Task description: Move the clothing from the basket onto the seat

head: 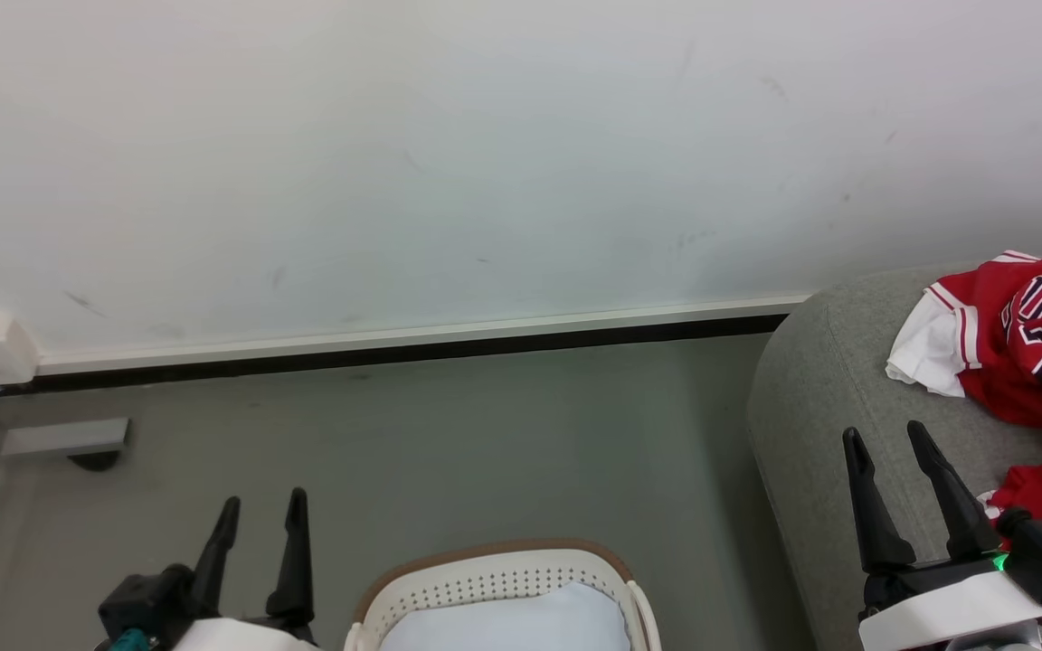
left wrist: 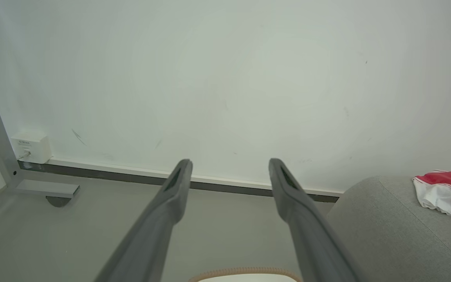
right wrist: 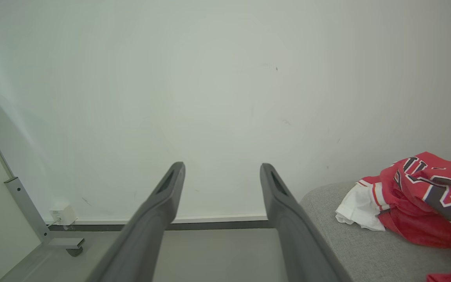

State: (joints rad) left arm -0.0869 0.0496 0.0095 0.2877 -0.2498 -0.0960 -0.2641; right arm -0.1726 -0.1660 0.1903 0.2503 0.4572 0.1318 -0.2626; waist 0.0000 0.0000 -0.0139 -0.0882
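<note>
1. Holding the left pincer (head: 264, 497) released, fingers spread and gripping nothing, over the floor (head: 485, 434) just left of the basket (head: 485, 579).
2. Holding the right pincer (head: 883, 430) released too, fingers apart and gripping nothing, above the near part of the seat (head: 824, 398), close to the clothing (head: 1023, 362).
3. Finding the clothing lying crumpled on the seat, at the right: a red jersey (right wrist: 425, 188) with its white sleeve and black-white lettering turned upward, more red fabric bunching nearer the robot.
4. Seeing the basket standing on the floor left of the seat, brown rim up, pale bottom visible.
5. Facing a white wall (head: 521, 163) with a dark baseboard.
</note>
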